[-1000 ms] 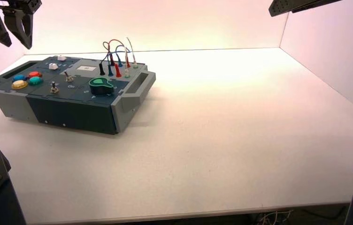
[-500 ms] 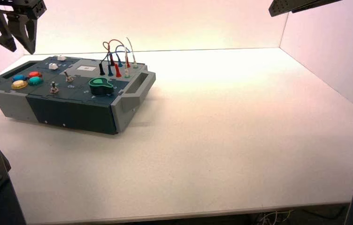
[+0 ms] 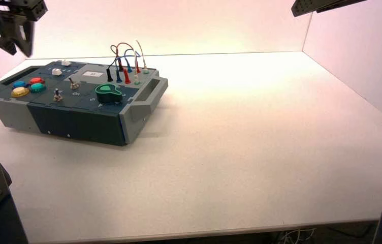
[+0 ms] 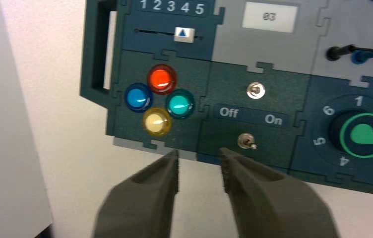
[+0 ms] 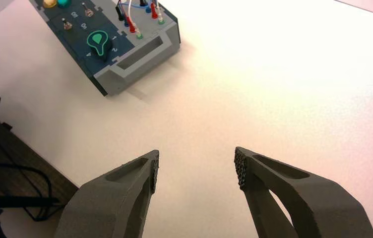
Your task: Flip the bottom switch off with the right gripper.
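The bottom switch [image 4: 245, 142] is a tiny silver toggle under the "Off / On" lettering, beside the yellow button [image 4: 156, 121]; its lever leans toward the On side. It also shows as a small stub on the box top [image 3: 57, 94] and far off in the right wrist view [image 5: 66, 23]. My right gripper [image 5: 197, 163] hangs open and holds nothing, high over the bare table and far from the box; only its arm's black plate [image 3: 326, 6] shows at the top right. My left gripper [image 3: 21, 53] hovers above the box's left end, its fingers [image 4: 145, 198] apart with nothing between them.
The grey and dark blue box [image 3: 133, 109] sits at the table's left. It carries a second toggle [image 4: 256, 90], red, blue and teal buttons, a green knob [image 4: 363, 135], a slider [image 4: 184, 33] under the 4, a white label reading 03 [image 4: 269, 16] and plugged wires [image 3: 125, 63].
The left gripper's fingers have drawn closer together and it has sunk slightly. The box and the right arm have not moved.
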`<state>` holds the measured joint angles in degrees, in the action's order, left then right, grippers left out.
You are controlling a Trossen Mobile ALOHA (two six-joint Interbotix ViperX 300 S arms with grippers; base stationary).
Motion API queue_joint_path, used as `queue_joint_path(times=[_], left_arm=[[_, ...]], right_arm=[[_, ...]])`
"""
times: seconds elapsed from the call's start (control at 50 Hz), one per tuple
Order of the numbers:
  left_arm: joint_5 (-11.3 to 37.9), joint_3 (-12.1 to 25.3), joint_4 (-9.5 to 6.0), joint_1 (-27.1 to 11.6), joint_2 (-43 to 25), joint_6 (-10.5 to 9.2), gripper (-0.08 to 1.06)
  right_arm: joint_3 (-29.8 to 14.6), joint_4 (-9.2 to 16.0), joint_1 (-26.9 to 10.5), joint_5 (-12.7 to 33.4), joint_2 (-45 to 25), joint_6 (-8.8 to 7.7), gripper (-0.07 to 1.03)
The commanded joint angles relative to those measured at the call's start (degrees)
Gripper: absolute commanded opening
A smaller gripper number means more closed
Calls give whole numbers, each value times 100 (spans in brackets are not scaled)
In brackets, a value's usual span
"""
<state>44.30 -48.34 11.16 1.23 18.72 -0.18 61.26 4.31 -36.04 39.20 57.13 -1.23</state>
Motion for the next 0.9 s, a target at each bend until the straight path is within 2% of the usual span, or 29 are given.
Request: queue_joint_path(times=[0.02,0.18,0.3,0.5,0.66,0.9], left_arm=[[9,255,79,229,35,88,12],[-9,589,79,624,-193,202,-3],[-97,1002,97,923,-589,360,-3],[-255,1749,105,1318,-1670,686,-3],[-483,2338,114,1652,-2610,712,-3],[-492,3208,123,1863,-3428,756,-3]], right_arm=[[-70,18,-26,-44,9,0,79],[-70,26,-26,-53,9,0,79],[-70,18,-26,-53,9,0,79],[-70,18,-26,-53,18,0,79],[-70,18,-35,-53,9,0,79],[-70,18,-26,-53,-9,0,79]])
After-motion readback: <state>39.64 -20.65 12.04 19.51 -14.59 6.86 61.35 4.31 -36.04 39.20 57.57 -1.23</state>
